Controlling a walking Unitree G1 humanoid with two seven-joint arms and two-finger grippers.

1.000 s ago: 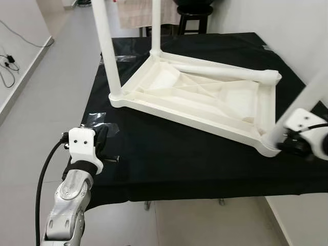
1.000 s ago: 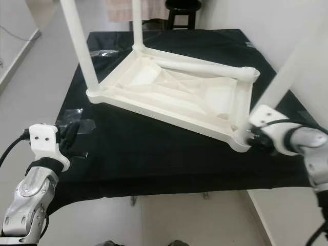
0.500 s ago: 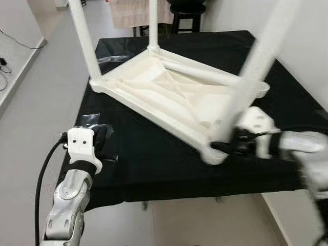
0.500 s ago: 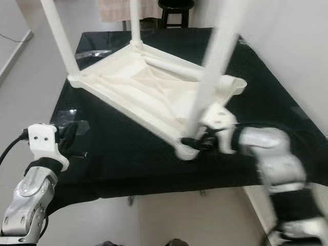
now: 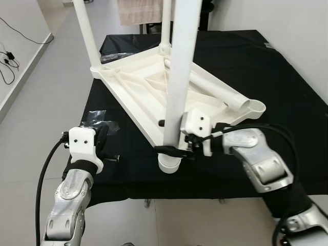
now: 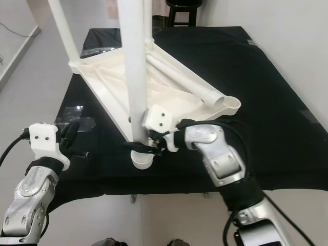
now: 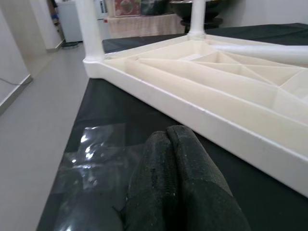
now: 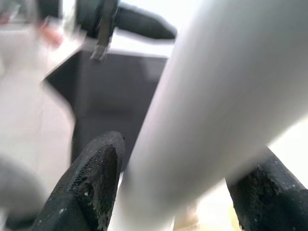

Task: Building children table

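A white children's table (image 5: 134, 95) lies upside down on the black-covered table (image 5: 292, 77). Three legs stand up from its corners: the near leg (image 5: 179, 72), a far-left leg (image 5: 86, 31) and a back leg (image 5: 165, 23). A loose white leg tube (image 5: 220, 91) lies inside the frame. My right gripper (image 5: 167, 137) is shut on the near leg just above its socket; the right wrist view has that leg (image 8: 216, 96) between the black fingers (image 8: 96, 178). My left gripper (image 5: 100, 137) rests shut at the front-left edge of the cloth, its fingers (image 7: 178, 183) pressed together, apart from the frame.
A patch of clear tape (image 5: 98, 119) lies on the cloth by my left gripper. Grey floor runs along the left, with a cable (image 5: 10, 31) by the wall. A dark stool (image 6: 182, 7) stands behind the table. A white wall is close on the right.
My right gripper has swung the near leg and its corner leftward toward the table's front middle, turning the whole white table. The left arm has stayed put.
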